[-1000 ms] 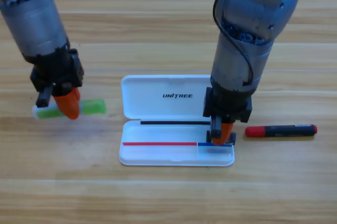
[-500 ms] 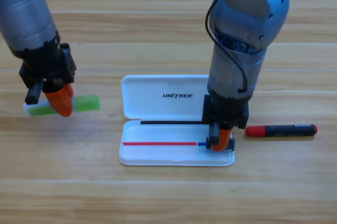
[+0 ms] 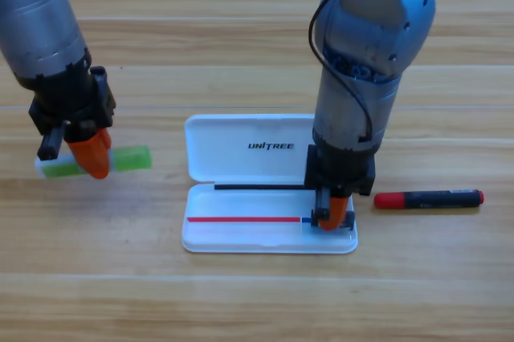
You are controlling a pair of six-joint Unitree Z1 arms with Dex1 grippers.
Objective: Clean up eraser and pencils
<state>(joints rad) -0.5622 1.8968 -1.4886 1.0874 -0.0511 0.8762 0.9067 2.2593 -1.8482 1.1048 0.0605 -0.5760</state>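
Note:
My left gripper (image 3: 90,157) is at the far left of the table, shut on the short light-green pencil (image 3: 132,157), which sticks out on both sides of the orange jaws. My right gripper (image 3: 333,215) points down into the right end of the open white case (image 3: 241,236). It is shut on the small dark eraser (image 3: 320,216), of which only a bit shows beside the jaw. The black pencil with red ends (image 3: 430,198) lies flat on the wood just right of the case, apart from both grippers.
The case's lid (image 3: 210,140) lies open and flat behind its tray, printed UNITREE. The right arm (image 3: 361,77) stands tall over the case's right half.
The left gripper moved left and slightly up with the green pencil, then held still. The right gripper shifted a little left and lower inside the case's right end.

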